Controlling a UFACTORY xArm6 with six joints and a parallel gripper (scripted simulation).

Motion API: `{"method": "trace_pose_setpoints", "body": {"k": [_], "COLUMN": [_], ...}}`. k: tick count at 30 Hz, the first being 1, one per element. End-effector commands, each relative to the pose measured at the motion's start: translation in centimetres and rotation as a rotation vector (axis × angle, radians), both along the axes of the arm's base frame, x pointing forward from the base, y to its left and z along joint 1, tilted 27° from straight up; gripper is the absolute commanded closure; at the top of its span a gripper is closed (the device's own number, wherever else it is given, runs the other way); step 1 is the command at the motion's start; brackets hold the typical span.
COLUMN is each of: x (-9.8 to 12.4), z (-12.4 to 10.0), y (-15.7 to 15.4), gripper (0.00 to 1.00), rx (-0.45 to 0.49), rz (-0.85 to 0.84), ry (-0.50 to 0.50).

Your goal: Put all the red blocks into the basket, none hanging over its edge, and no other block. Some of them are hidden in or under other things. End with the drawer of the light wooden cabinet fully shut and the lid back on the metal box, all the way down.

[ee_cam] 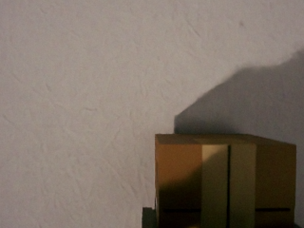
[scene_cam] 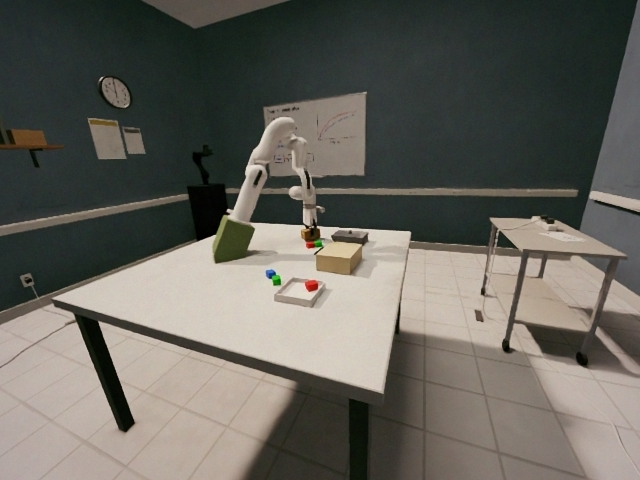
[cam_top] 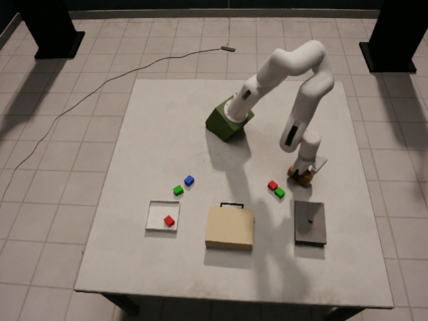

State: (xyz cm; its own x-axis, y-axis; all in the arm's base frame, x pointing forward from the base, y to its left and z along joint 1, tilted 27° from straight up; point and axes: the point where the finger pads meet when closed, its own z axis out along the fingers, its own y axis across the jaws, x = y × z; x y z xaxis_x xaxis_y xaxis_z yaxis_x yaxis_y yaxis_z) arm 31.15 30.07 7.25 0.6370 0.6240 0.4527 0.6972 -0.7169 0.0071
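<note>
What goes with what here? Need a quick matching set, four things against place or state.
1 blue block
2 brown wooden box
3 grey lid
4 white basket

A holds a red block
B between the jaws
C beside a green block
D flat on the metal box

Pairs: 1-C, 2-B, 3-D, 4-A

The arm [cam_top: 303, 103] is formed of smooth, rounded white segments. A dark rectangular marking is borne on two of its links. It is mounted through a white ring on a green block-shaped base [cam_top: 225, 122]. A light grey bracket is fitted at the wrist [cam_top: 319, 164].
</note>
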Motion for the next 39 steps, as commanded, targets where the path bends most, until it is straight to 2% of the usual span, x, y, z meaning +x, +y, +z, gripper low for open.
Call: {"method": "trace_pose_setpoints", "body": {"k": [1,39], "x": [0.14,0.49], "z": [-0.17,-1.09], "y": [0.14,0.44], "gripper": [0.38,0.38], "rx": [-0.004,-0.004], "rz": [-0.007,-0.007], "ry": [-0.015,-0.015]}}
